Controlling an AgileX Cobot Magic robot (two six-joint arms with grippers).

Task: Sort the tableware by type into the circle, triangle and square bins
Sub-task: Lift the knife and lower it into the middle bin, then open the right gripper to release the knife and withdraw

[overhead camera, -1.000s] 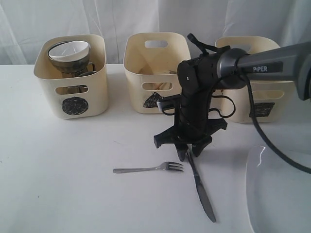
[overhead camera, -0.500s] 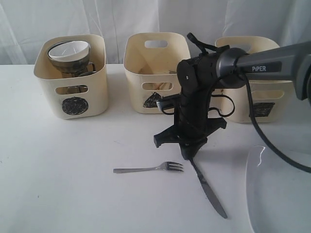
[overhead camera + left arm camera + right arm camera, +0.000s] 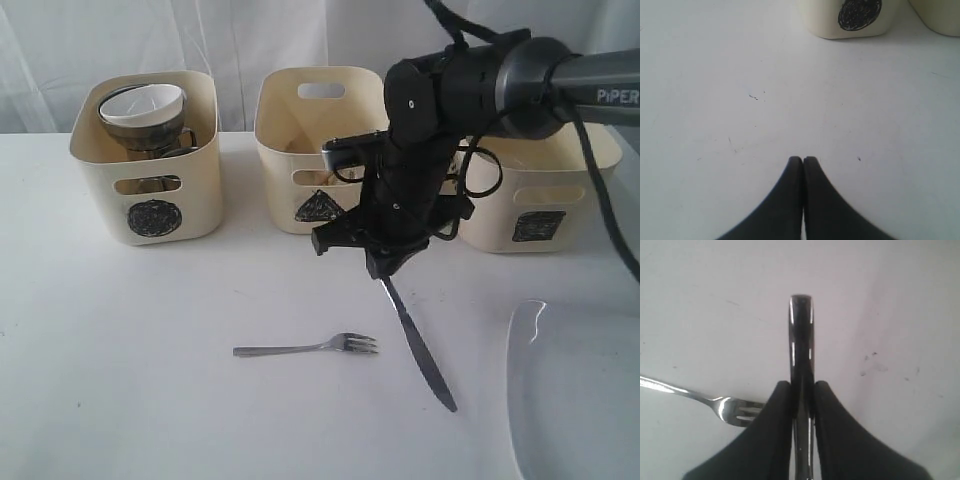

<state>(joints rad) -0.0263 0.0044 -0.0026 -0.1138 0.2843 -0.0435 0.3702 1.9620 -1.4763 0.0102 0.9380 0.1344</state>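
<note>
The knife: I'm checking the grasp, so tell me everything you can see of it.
The knife is slim, one-piece shiny steel, dark with reflections. The right tool is shut on its upper end, clamped between both fingers. It hangs slanted, its lower end pointing down and to the right in the exterior view, above the white table, right of the fork and left of the white plate. Whether its tip touches the table cannot be told.

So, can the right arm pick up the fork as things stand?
Probably not yet: the right gripper is shut on the knife, which hangs from it. The fork itself lies uncovered on the table close by, so the way looks free once the knife is dropped off.
</note>
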